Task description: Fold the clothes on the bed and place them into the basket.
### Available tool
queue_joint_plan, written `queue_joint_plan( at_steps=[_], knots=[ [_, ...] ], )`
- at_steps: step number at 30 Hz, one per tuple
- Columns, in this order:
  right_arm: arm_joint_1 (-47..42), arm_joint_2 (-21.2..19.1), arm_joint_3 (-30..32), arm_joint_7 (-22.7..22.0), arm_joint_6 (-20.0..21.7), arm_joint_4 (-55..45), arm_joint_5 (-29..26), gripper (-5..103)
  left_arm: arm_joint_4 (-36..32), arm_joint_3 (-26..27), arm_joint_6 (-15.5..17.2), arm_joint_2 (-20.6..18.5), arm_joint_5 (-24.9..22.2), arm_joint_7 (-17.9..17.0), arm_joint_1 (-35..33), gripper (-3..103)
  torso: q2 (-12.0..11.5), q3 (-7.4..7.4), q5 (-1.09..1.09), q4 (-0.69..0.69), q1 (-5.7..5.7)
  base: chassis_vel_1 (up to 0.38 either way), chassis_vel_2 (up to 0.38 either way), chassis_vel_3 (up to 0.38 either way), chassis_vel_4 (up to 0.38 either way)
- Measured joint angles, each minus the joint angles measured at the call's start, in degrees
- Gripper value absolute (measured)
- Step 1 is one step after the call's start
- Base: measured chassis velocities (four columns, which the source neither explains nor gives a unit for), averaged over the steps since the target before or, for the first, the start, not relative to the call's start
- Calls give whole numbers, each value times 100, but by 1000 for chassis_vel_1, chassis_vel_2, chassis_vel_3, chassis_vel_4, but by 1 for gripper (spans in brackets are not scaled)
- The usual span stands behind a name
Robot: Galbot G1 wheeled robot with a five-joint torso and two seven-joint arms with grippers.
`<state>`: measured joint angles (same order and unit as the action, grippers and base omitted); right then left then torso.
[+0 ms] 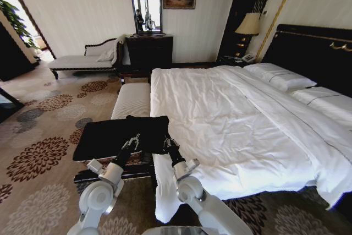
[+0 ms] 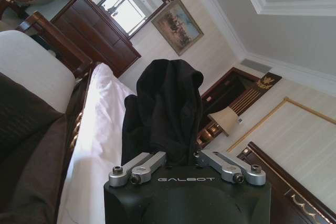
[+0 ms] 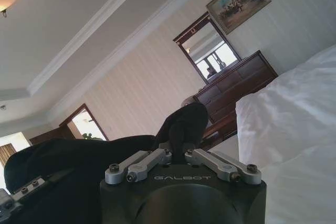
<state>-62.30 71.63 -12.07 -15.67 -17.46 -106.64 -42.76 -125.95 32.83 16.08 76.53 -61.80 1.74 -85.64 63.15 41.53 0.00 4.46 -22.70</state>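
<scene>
The folded black top (image 1: 122,136) hangs over the wicker basket (image 1: 110,173) beside the foot of the bed (image 1: 236,125), pinched at its near edge by both tools. Left tool (image 1: 130,144) and right tool (image 1: 168,145) are each clenched on cloth, apparently spaced apart to keep the fold flat for lowering.

Folded black clothes (image 1: 124,135) apparently over basket (image 1: 96,175), beside white bed (image 1: 242,125).

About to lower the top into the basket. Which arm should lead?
Left, probably. The left gripper and right gripper are both shut on the top, which hangs over the basket. The left sits over the basket's middle; the right is at its edge beside the bed.
</scene>
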Motion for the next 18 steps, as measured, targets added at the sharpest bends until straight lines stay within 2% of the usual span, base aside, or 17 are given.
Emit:
queue_joint_plan(
  at_steps=[18],
  knots=[
    [536, 266, -483, -32, 45, 310, -173, 5, 520, 144, -87, -102, 167, 61, 177, 8, 0, 0, -1, -1, 0, 116, 119, -114, -115]
  ],
)
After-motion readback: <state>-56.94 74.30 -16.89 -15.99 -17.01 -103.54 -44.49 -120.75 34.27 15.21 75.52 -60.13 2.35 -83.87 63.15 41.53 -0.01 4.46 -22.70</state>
